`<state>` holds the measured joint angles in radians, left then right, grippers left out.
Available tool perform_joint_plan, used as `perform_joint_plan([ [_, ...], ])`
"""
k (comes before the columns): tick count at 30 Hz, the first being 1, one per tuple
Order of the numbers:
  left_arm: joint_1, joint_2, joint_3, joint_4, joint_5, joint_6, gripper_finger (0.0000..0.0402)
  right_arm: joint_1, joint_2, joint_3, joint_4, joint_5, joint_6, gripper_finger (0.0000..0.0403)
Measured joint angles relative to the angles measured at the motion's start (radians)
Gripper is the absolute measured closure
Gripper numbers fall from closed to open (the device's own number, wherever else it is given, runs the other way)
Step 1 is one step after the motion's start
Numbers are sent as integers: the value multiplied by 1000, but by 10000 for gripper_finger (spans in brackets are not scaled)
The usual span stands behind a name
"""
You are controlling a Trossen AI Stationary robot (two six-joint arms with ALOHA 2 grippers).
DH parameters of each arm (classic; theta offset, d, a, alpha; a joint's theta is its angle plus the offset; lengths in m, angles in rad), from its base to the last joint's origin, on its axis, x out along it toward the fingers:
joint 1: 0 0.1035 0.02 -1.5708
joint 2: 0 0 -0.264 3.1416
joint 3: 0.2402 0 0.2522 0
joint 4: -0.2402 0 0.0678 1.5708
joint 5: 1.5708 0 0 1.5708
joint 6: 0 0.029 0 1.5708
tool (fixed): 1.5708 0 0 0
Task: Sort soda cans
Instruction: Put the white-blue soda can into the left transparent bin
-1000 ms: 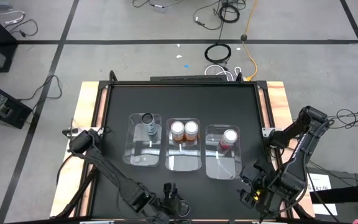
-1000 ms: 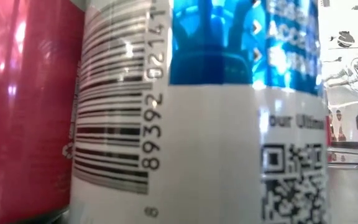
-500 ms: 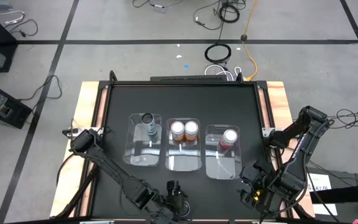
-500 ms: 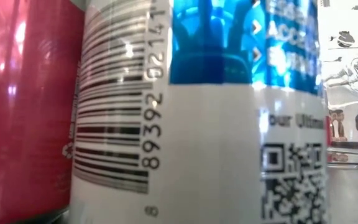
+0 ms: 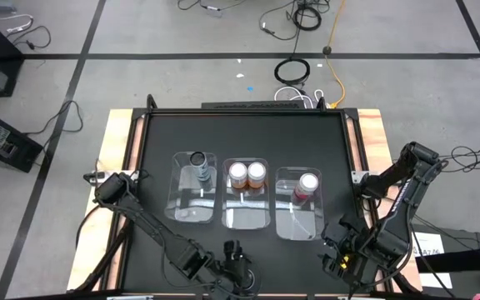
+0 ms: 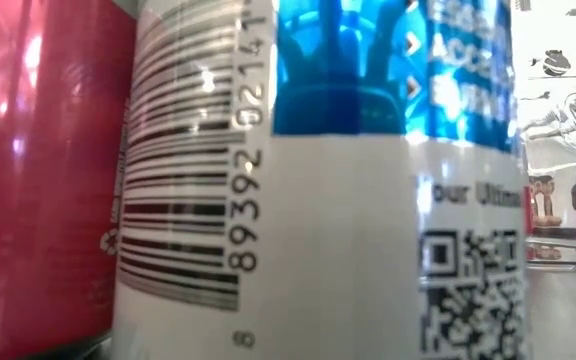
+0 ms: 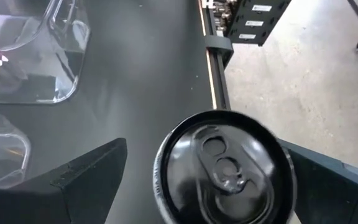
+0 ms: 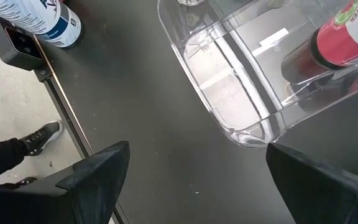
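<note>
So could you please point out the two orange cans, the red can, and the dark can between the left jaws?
Two orange-sided cans (image 5: 247, 173): high view, silver tops, middle bin.
Red can (image 5: 307, 182): high view, silver top.
Dark grey can (image 7: 224, 167): left wrist view, lid centre.

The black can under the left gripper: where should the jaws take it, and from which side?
The black can stands upright, its tab top facing the wrist camera. Best to grip the round side wall just below the rim, descending from straight above. The left gripper is open, its jaws already on opposite sides of the can.
</note>
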<state>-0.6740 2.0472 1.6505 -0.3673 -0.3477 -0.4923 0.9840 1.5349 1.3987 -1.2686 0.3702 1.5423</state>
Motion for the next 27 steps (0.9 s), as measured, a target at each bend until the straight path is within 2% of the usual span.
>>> perform_joint_plan([
  [10, 0, 0, 0, -40, 9, -1, 11, 0, 0, 0, 0, 0, -10, 32],
  [13, 1, 0, 0, -39, 11, -1, 32, 0, 0, 0, 0, 0, -10, 32],
  [21, 0, 0, 0, -37, 11, 0, 118, 0, 0, 0, 0, 0, -10, 32],
  [23, 1, 0, 0, -35, 11, 0, 130, 0, 0, 0, 0, 0, -11, 32],
  [27, 1, 0, 0, -34, 11, 1, 129, 0, 0, 0, 0, 0, -15, 32],
])
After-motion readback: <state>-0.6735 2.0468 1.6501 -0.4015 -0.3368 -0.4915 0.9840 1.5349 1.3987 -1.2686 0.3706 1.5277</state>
